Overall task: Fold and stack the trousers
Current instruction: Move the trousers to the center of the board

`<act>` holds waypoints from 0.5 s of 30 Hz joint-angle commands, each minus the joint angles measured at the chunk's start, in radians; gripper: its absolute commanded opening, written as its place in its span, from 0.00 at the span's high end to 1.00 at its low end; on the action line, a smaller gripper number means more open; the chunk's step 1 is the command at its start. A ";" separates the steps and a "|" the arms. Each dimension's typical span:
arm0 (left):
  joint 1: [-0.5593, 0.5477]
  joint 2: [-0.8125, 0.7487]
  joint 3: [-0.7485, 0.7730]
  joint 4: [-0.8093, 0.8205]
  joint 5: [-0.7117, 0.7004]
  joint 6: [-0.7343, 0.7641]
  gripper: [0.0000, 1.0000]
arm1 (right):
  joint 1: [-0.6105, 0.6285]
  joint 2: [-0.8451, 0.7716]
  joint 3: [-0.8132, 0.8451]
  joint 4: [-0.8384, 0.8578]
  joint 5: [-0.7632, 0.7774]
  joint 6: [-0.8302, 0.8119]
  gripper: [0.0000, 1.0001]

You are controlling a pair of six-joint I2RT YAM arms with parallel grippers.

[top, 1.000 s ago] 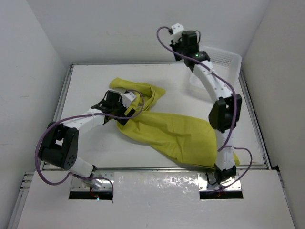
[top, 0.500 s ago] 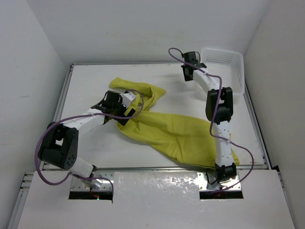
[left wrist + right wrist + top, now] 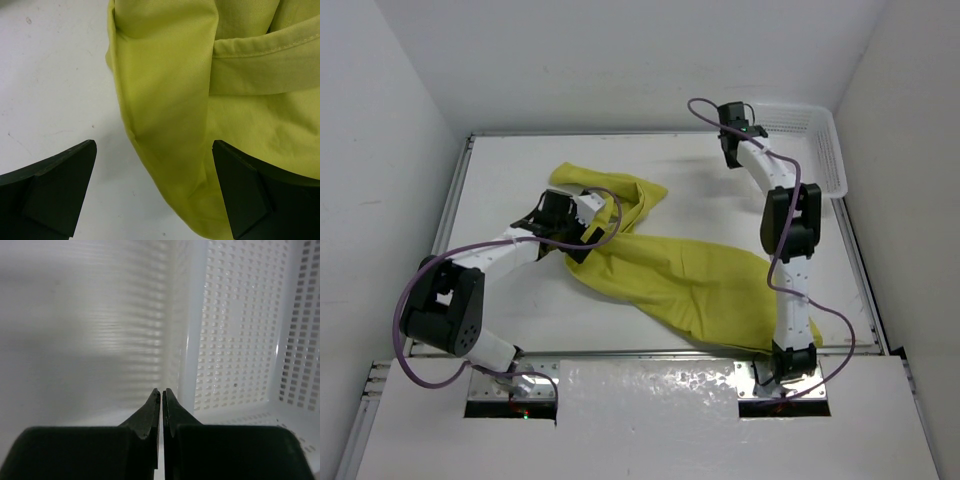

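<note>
Left claw point(image 3: 155, 170): jaws spread wide, nothing clamped; in the wrist view one finger point(image 3: 60, 180) sits at lower left over bare table, the other at lower right over cloth; whether either touches down I cannot tell.
Right claw point(image 3: 161, 400): jaws pressed together with only a hairline slit between the tips; nothing held; it points at the near corner of the basket.
Trousers point(image 3: 690, 280): mustard yellow-green, unfolded, lying flat across the middle of the overhead view; one bunched end at upper centre, just beside the left claw; the broad end reaches the lower right, at the right arm's base; a folded edge point(image 3: 150, 125) runs down between the left fingers.
Basket point(image 3: 825, 150): white, perforated, upper right of the overhead view; its left wall point(image 3: 240, 315) fills the right of the right wrist view.
Table point(image 3: 510, 170): white, scuffed; bare at left of the trousers.
Cables point(image 3: 450, 255): purple, looping along both arms.
</note>
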 commanded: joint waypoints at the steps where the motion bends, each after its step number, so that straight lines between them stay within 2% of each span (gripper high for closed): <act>1: -0.001 -0.038 0.016 0.028 0.005 -0.004 0.00 | -0.058 0.010 0.073 -0.083 0.066 -0.014 1.00; 5: -0.001 -0.035 0.036 0.031 0.005 -0.002 0.00 | -0.061 -0.014 0.099 -0.097 0.040 -0.041 1.00; 7: -0.001 -0.030 0.041 0.032 0.005 -0.001 0.00 | -0.060 -0.051 0.091 -0.069 -0.038 -0.035 1.00; 8: -0.001 -0.027 0.046 0.035 0.002 -0.001 0.00 | -0.055 -0.100 0.070 -0.054 -0.142 -0.030 0.98; 11: 0.000 -0.015 0.075 0.025 -0.010 -0.005 0.00 | -0.034 -0.192 0.016 0.007 -0.317 -0.029 0.85; 14: 0.008 0.037 0.153 -0.068 -0.050 -0.025 0.00 | -0.019 -0.376 -0.112 -0.003 -0.394 0.041 0.42; 15: 0.011 0.036 0.161 -0.075 -0.068 -0.031 0.00 | -0.020 -0.418 -0.148 -0.022 -0.392 0.072 0.34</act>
